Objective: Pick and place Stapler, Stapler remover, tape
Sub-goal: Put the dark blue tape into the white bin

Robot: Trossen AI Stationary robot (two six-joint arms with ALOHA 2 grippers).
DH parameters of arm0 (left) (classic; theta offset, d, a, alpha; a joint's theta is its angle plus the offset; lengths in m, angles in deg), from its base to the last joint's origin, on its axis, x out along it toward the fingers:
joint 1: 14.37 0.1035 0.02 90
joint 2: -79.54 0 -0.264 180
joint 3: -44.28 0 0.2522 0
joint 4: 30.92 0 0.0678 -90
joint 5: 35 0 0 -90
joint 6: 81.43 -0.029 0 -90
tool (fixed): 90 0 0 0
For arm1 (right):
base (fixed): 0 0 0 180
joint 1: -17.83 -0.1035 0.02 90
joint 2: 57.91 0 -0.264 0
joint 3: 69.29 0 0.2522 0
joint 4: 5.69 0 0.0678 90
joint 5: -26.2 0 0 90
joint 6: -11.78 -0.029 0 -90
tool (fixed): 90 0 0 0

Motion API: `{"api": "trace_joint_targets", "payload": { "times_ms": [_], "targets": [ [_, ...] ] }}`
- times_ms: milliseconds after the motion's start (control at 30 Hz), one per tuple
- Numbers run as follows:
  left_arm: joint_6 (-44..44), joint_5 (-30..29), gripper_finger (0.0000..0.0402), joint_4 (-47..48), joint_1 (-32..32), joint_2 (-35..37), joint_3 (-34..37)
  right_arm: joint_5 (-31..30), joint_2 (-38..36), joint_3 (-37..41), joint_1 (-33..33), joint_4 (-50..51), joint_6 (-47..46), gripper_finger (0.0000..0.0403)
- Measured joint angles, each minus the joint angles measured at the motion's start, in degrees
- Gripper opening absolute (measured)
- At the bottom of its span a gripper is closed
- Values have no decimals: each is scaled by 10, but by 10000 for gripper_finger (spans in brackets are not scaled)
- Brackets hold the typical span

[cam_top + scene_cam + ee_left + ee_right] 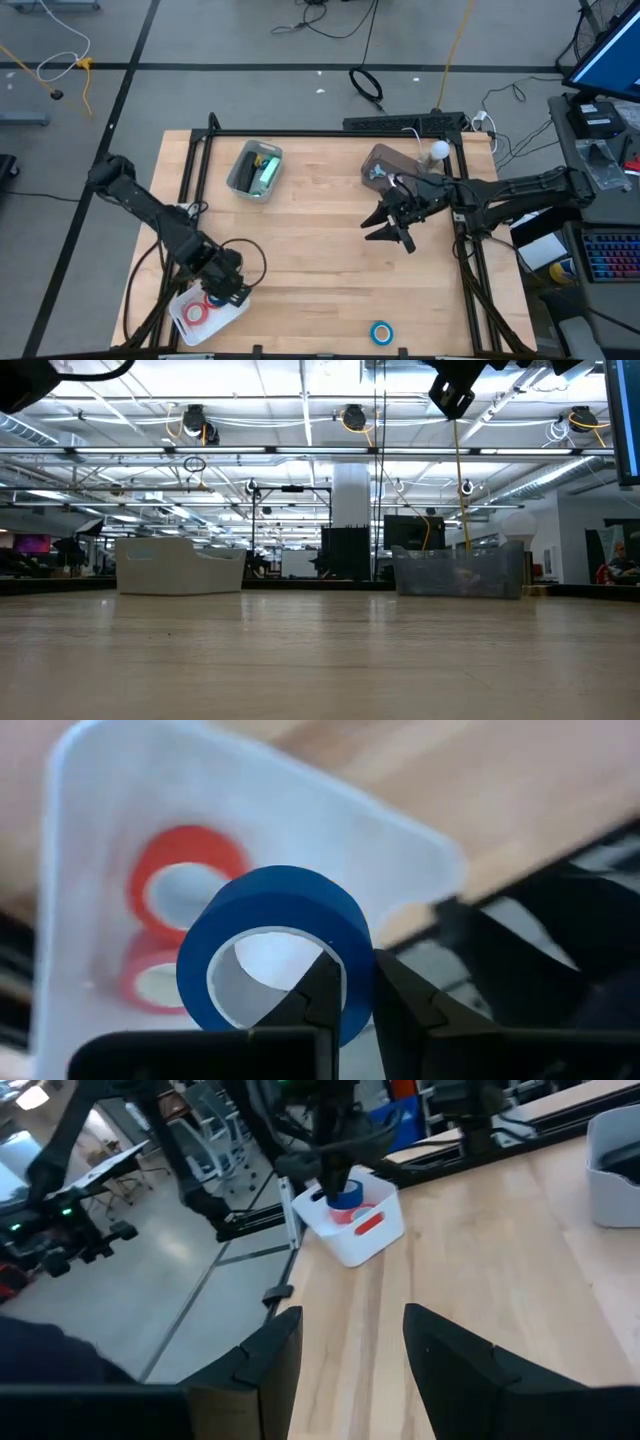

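Left claw (pixel 348 982) pinches a blue tape roll (pixel 272 935) over the white tray (pixel 235 313) at the table's front-left corner; right claw (pixel 392 232) hangs spread apart.

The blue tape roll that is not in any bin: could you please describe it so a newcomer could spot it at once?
Start at the wooden table seen from above and go to its near edge, right of centre. There a blue tape roll lies flat and alone on bare wood. The other blue roll is gripped by the left tool over the white tray holding red rolls.
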Motion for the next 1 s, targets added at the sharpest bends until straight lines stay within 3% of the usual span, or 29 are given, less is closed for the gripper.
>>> {"api": "trace_joint_targets", "payload": {
  "times_ms": [300, 1000],
  "targets": [
    [-29, -38, 34, 66, -4, -41, 0, -8, 0, 0, 0, 0, -5, 171],
    [-103, -54, 34, 62, 9, -129, 0, -8, 0, 0, 0, 0, -16, 171]
  ]
}}
